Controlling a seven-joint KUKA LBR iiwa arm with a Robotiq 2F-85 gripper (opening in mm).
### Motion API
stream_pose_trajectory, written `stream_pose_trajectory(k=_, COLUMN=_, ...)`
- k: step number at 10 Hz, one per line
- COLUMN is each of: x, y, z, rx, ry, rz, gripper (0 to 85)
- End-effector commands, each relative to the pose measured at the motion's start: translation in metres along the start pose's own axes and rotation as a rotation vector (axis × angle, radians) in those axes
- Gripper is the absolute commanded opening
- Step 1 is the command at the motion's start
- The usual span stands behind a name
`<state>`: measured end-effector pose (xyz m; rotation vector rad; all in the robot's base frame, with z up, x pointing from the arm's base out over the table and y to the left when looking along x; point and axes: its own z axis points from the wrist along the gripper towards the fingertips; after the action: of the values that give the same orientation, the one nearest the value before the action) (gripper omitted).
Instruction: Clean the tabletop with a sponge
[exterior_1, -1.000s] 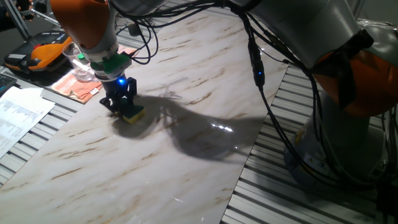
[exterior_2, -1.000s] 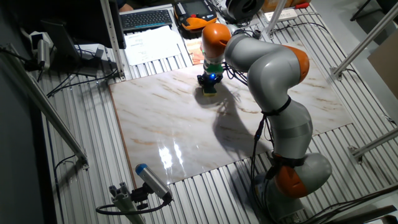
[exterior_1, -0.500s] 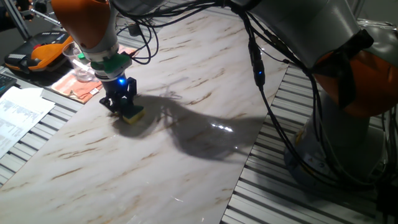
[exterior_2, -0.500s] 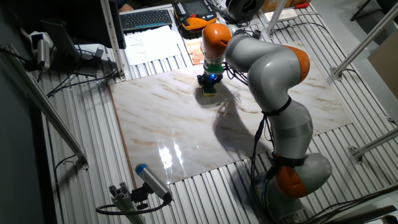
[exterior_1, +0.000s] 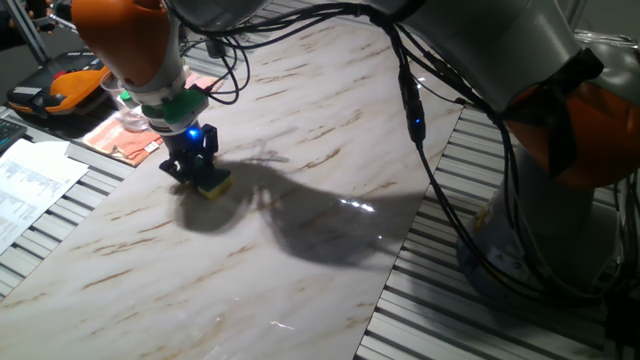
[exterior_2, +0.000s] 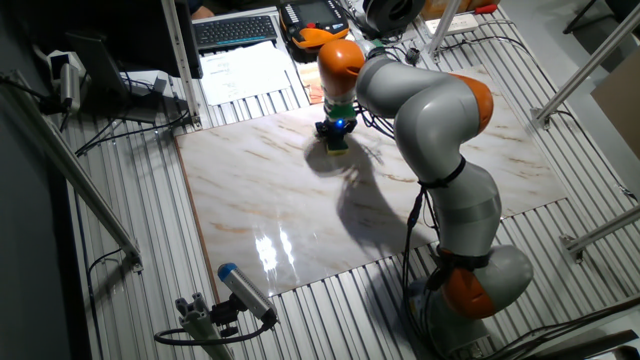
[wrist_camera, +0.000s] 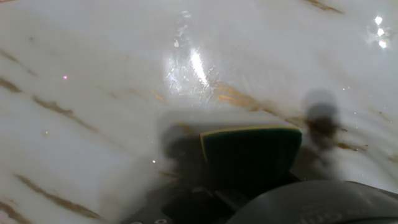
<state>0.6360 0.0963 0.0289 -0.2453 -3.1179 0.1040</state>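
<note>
While clamped on the sponge (exterior_1: 212, 183), the claw (exterior_1: 193, 165) points straight down and presses the yellow foam onto the tabletop (exterior_1: 300, 200), near the slab's edge beside the orange case (exterior_1: 60, 85) and the papers (exterior_1: 30, 185). Seen from the hand, shows the sponge's (wrist_camera: 250, 149) dark green face directly under the fingers, long axis across the frame, marble lying open ahead. Judged from this: almost all unwiped slab (exterior_2: 300, 200) stretches away from that edge, toward the arm's base.

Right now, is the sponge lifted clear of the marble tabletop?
No. The sponge sits flat against the tabletop, held down by the pincer.
</note>
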Motion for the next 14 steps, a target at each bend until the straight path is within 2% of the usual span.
stream_pose_trajectory(k=1, x=0.0006, y=0.0001, z=0.0002, rx=0.006, ry=-0.006, rz=0.001, gripper=0.0)
stream_pose_trajectory(k=2, x=0.0016, y=0.0006, z=0.0010, rx=0.024, ry=-0.006, rz=0.002, gripper=0.0)
stream_pose_trajectory(k=3, x=0.0030, y=0.0014, z=0.0013, rx=0.029, ry=0.006, rz=0.010, gripper=0.0)
stream_pose_trajectory(k=4, x=0.0029, y=0.0014, z=0.0033, rx=0.020, ry=0.007, rz=0.015, gripper=0.0)
stream_pose_trajectory(k=7, x=0.0022, y=0.0010, z=0.0052, rx=0.040, ry=-0.008, rz=-0.004, gripper=0.0)
stream_pose_trajectory(k=8, x=0.0022, y=0.0010, z=0.0052, rx=0.074, ry=-0.009, rz=-0.030, gripper=0.0)
stream_pose_trajectory(k=9, x=0.0022, y=0.0010, z=0.0052, rx=0.073, ry=-0.001, rz=-0.054, gripper=0.0)
stream_pose_trajectory(k=10, x=0.0022, y=0.0010, z=0.0052, rx=0.053, ry=0.018, rz=-0.094, gripper=0.0)
stream_pose_trajectory(k=12, x=0.0022, y=0.0010, z=0.0052, rx=-0.029, ry=0.037, rz=-0.149, gripper=0.0)
stream_pose_trajectory(k=13, x=0.0022, y=0.0010, z=0.0052, rx=-0.034, ry=0.023, rz=-0.161, gripper=0.0)
stream_pose_trajectory(k=14, x=0.0022, y=0.0010, z=0.0052, rx=-0.027, ry=0.016, rz=-0.167, gripper=0.0)
